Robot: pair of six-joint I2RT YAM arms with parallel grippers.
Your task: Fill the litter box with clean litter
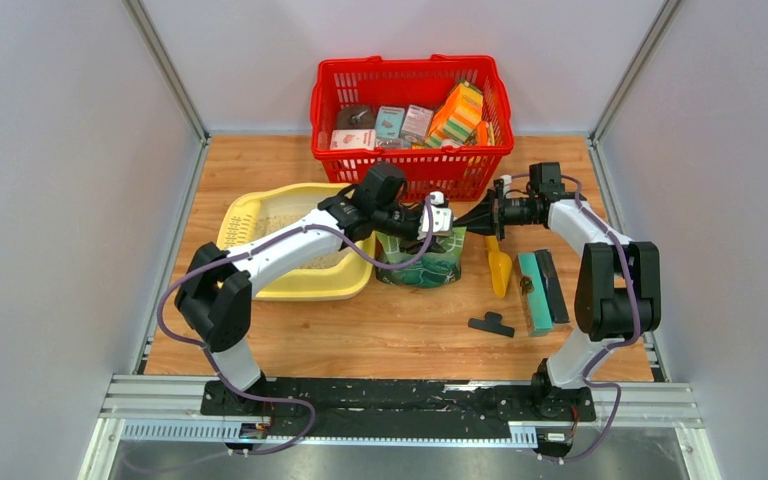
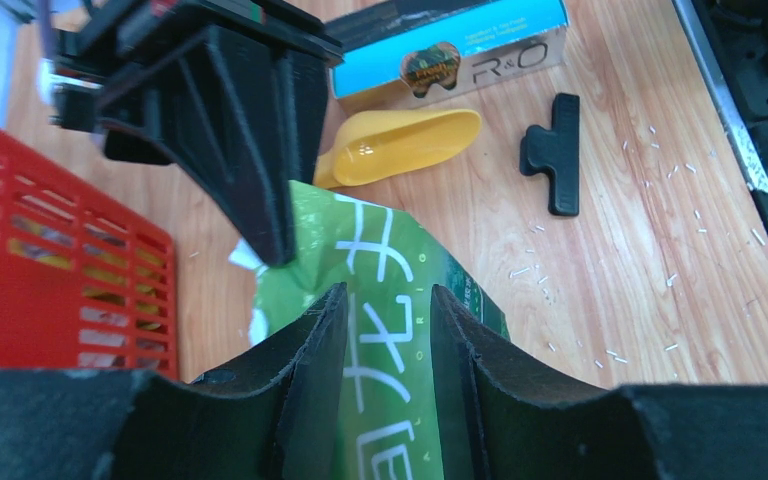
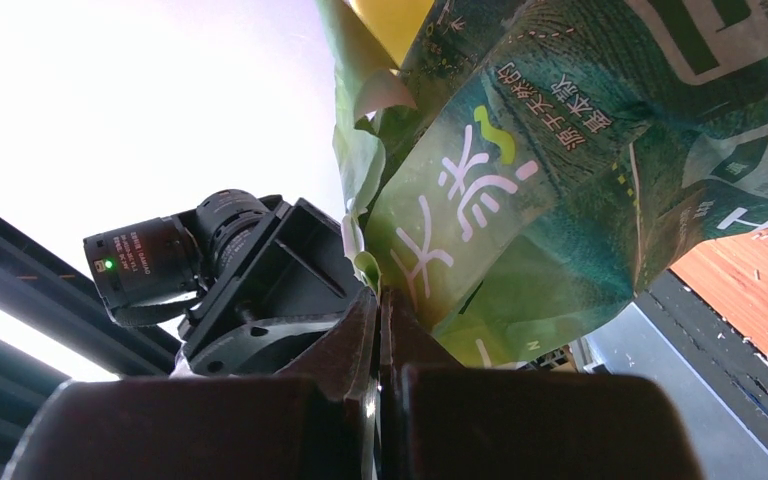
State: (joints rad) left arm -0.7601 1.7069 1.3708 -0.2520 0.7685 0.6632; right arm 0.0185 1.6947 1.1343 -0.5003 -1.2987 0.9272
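The pale-yellow litter box [image 1: 295,288] lies at the left of the table, and beige clean litter [image 1: 285,226] shows inside it, partly hidden by my left arm. A green bag [image 1: 422,265] with white characters stands upright just right of the box. My left gripper [image 2: 388,296] is open at the bag's top, its fingers apart with the green bag [image 2: 390,330] showing between them. My right gripper [image 3: 380,296] is shut on the green bag's [image 3: 500,210] upper edge. In the left wrist view the right gripper's fingers [image 2: 250,170] come down onto that edge.
A red mesh basket [image 1: 410,150] full of packages stands behind the bag. A yellow-orange scoop [image 1: 498,268], a teal box [image 1: 533,292] and a black clip [image 1: 490,324] lie right of the bag. Pale grains [image 2: 660,290] are scattered on the wood.
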